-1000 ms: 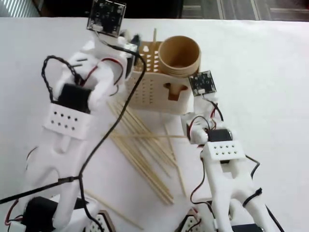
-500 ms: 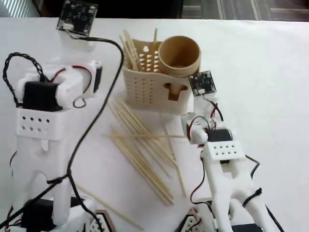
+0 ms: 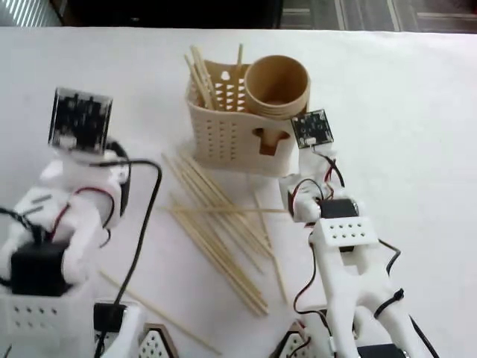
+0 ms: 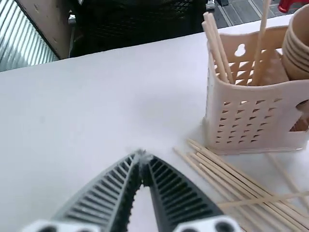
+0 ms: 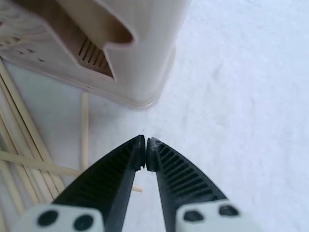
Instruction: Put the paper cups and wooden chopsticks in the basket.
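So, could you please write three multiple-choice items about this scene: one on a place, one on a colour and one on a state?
1. Where are the paper cups?
A. On the table
B. In the basket
C. In a gripper

2. What colour is the basket?
A. Green
B. Black
C. Cream

3. The left gripper is:
A. shut and empty
B. shut on a chopstick
C. wide open

Key:
1 B: the stacked cups stand inside the basket's wall.
2 C: its perforated wall is cream.
3 A: its fingers meet with nothing between them.
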You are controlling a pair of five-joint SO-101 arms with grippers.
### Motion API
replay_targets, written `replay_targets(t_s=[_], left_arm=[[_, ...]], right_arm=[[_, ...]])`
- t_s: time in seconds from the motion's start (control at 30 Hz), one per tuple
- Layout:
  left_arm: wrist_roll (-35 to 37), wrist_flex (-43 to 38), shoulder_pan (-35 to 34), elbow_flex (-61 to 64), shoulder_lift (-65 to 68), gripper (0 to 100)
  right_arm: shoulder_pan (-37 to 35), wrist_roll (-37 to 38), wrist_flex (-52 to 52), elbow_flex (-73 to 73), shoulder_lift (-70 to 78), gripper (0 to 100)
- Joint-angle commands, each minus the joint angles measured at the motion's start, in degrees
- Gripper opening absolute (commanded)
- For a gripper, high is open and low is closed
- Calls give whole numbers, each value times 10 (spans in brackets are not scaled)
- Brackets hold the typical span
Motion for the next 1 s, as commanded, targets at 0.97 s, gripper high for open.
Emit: replay_targets(t_s=[0.97], left_arm=[[45,-170,-218,519,-426,23]], right_arm=[[-384,79,246,-144,73,102]])
